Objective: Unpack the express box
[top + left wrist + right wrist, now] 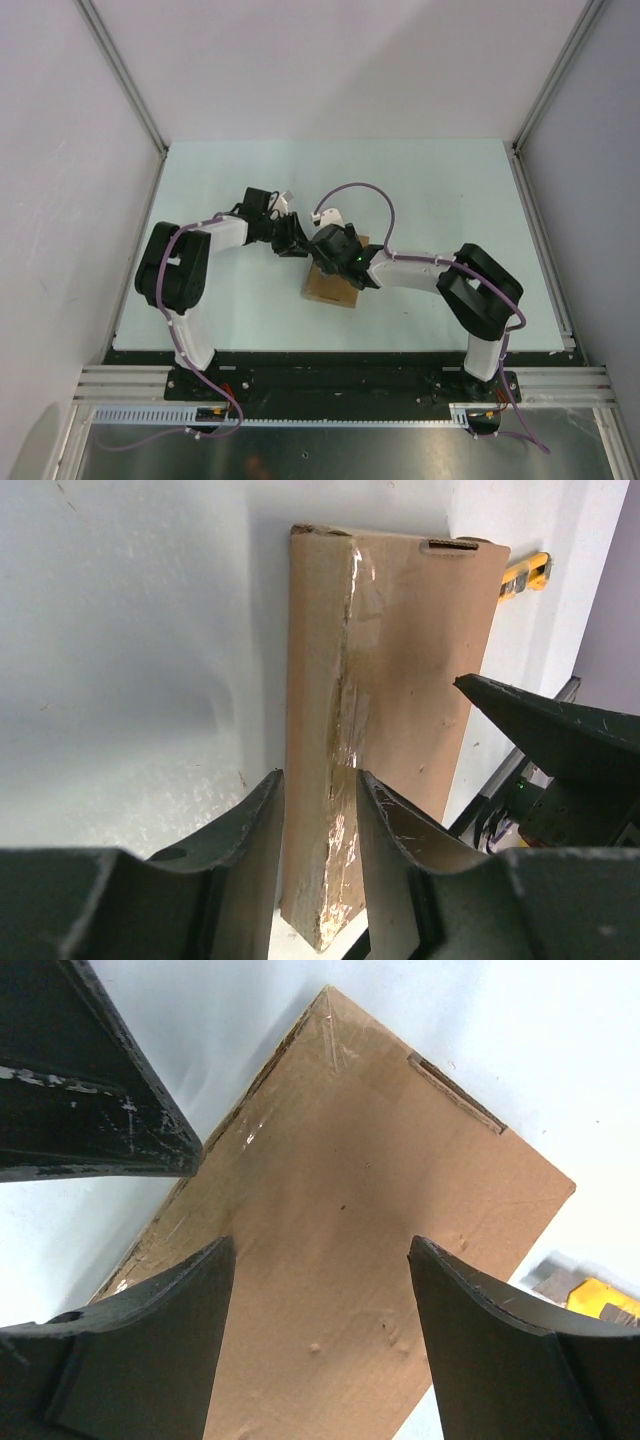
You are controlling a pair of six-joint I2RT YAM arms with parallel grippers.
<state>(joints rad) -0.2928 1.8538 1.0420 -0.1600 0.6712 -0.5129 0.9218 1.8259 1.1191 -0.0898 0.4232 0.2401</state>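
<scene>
the left gripper (318,825) has its fingers (250,850) drawn close together, pinching the taped side edge of the box (410,660). the right gripper (320,1310) is spread wide over the flat lid of the box and grips nothing. the box lies in the middle of the table (450,200), where both arms meet. just past its far end lies a yellow knife (525,575).

Both arms wear white link shells between bulky black joint housings. A purple cable (172,310) runs along the left arm (215,232). A second purple cable (370,186) loops up just behind the right pincer (320,1250) and runs along the right arm (415,272). A green light (357,262) glows nearby. The left pincer (317,777) has dark, tapering fingers (250,830) with scuffed, pale edges. The right pincer's are black scratched wedges.
</scene>
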